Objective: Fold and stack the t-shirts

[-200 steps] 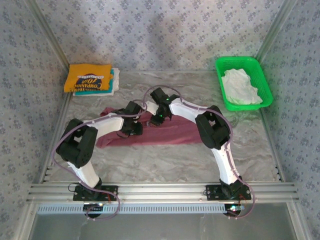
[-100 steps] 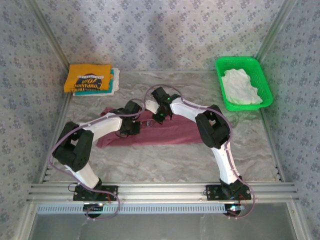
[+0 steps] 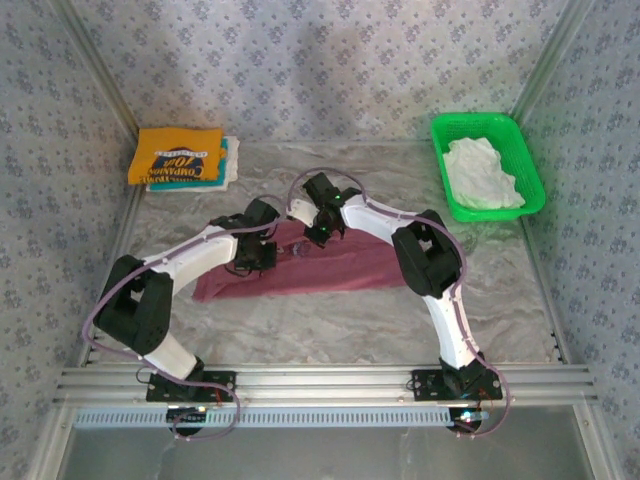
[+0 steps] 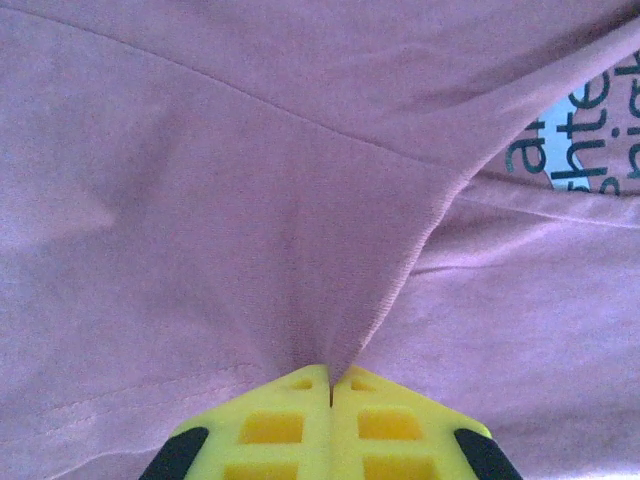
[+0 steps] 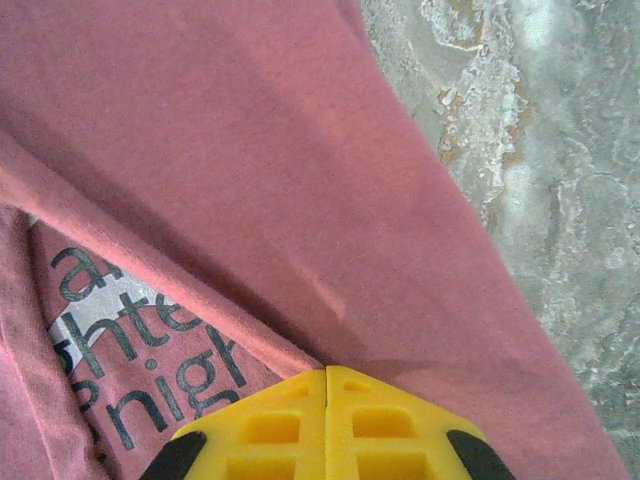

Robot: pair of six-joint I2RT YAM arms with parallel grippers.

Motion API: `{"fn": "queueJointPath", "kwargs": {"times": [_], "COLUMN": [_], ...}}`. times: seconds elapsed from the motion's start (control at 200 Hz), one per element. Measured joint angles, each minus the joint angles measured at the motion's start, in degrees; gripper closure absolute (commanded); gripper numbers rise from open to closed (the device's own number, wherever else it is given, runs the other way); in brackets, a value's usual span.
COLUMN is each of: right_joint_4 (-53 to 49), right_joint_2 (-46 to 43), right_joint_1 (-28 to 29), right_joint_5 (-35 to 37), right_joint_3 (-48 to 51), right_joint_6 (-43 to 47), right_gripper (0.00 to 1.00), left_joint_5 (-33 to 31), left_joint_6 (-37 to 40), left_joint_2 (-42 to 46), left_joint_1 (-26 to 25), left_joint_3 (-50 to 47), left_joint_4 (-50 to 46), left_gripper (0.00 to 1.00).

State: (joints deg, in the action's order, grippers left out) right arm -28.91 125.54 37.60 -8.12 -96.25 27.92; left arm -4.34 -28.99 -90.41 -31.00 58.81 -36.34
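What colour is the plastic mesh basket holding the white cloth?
Green plastic basket; top external view.

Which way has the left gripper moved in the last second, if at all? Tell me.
Yes, slightly: the left gripper, gripping the maroon t-shirt, shifted leftward, away from the green basket.

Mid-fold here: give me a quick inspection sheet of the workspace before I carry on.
Surface: grey marbled tabletop, no spills seen.
Job's things: maroon cloth t-shirt partly folded at centre, its lettering exposed; folded yellow-orange t-shirt on top of teal and white folded layers, far left; crumpled white cloth inside the green plastic mesh basket, far right.
Clutter: nothing seen.
Grippers: left gripper shut, pinching the maroon cloth; right gripper shut on a fold of the same shirt.
Cables: pale purple cables run along both arms; no snag seen.
Surroundings: patterned walls; aluminium rail at the near edge.
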Motion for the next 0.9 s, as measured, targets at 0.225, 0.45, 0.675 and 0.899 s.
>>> {"fn": "queueJointPath", "kwargs": {"times": [0.225, 0.45, 0.675, 0.899], "right_joint_4": [0.0, 0.4, 0.5, 1.7], "right_joint_2": [-2.2, -2.7, -5.5, -9.2], "right_joint_1": [0.1, 0.1, -0.8, -5.6], "right_joint_5": [0.2, 0.2, -1.8, -7.8], "right_joint_3": [0.7, 3.3, 8.0, 9.2], "right_joint_6": [0.0, 0.1, -0.2, -5.6], "right_gripper": [0.97, 0.81, 0.66, 0.58], "left_joint_5": [0.0, 0.5, 2.0, 2.3], "left_joint_6": [0.0, 0.0, 0.5, 2.3], "left_joint_2": [0.3, 0.2, -0.1, 0.4], "left_joint_1": [-1.5, -2.9, -3.3, -3.3], "left_joint_3": [0.6, 0.4, -1.8, -2.5], "left_joint_4": [-2.5, -2.8, -2.7, -4.2], "left_gripper": [1.00, 1.00, 0.89, 0.53]}}
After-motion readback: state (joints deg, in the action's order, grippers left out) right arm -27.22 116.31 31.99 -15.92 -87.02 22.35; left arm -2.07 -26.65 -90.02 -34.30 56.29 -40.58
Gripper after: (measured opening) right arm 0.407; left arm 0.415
